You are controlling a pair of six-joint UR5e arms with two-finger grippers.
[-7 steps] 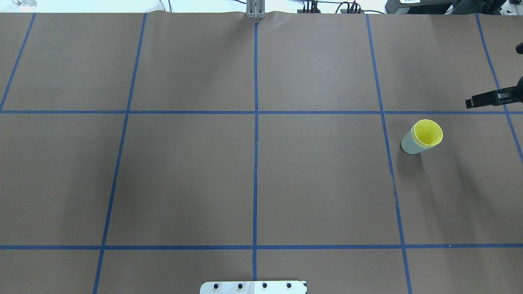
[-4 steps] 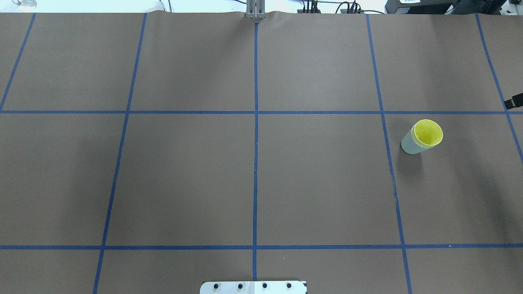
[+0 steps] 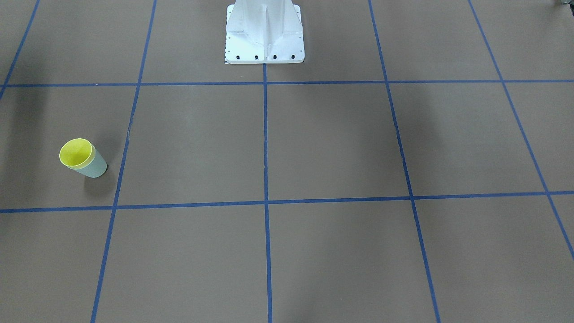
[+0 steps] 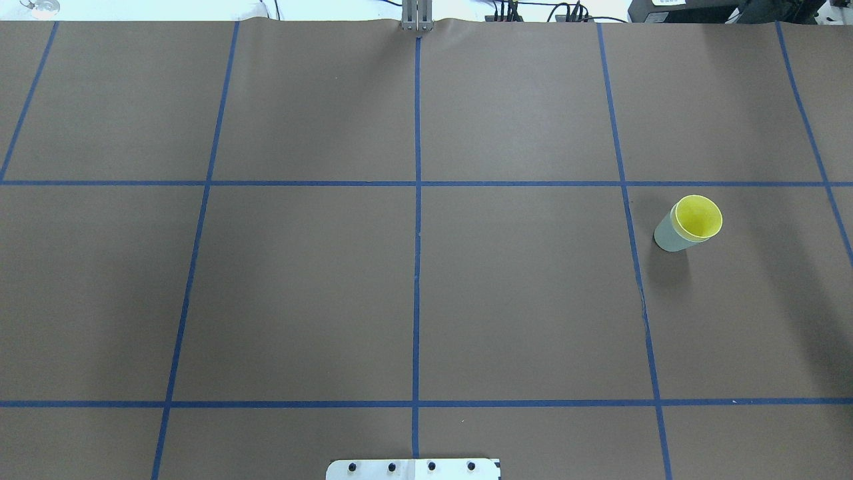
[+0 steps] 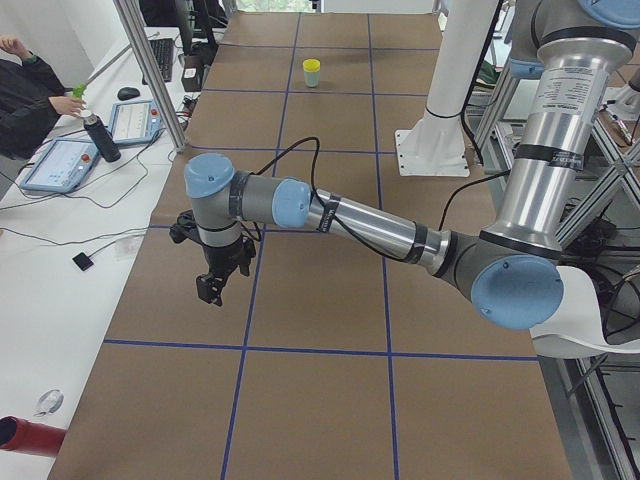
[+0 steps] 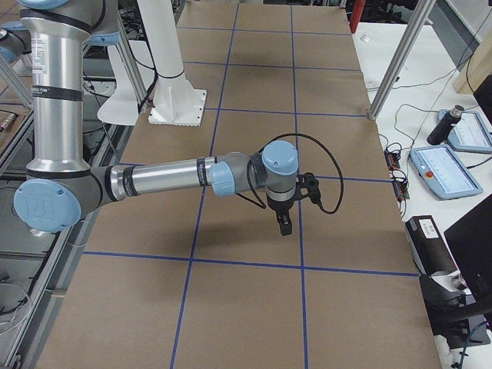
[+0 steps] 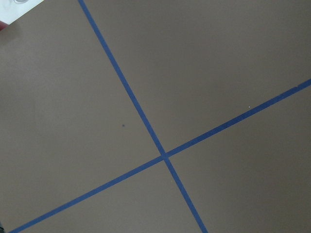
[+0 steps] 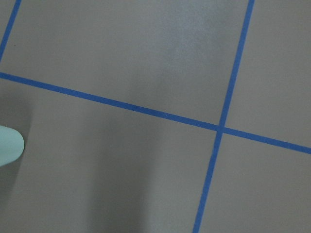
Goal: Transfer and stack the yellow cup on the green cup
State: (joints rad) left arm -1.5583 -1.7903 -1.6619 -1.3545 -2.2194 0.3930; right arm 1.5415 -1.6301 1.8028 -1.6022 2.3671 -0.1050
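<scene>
The right gripper (image 6: 284, 224) is hanging over the right end of the table (image 6: 246, 307), nearer the cups than the left gripper (image 5: 215, 287); the left gripper's fingers are apart, but whether the right gripper's are cannot be told. Inward of it, the yellow cup (image 4: 698, 218) is standing upright, nested inside the green cup (image 4: 667, 239), apparently already stacked.

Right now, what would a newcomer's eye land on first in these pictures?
The yellow cup nested inside the green cup, the one bright spot on the brown table, standing in its right half in the overhead view. Next, the left gripper and right gripper hang over opposite ends of the table, both clear of the cups.
</scene>
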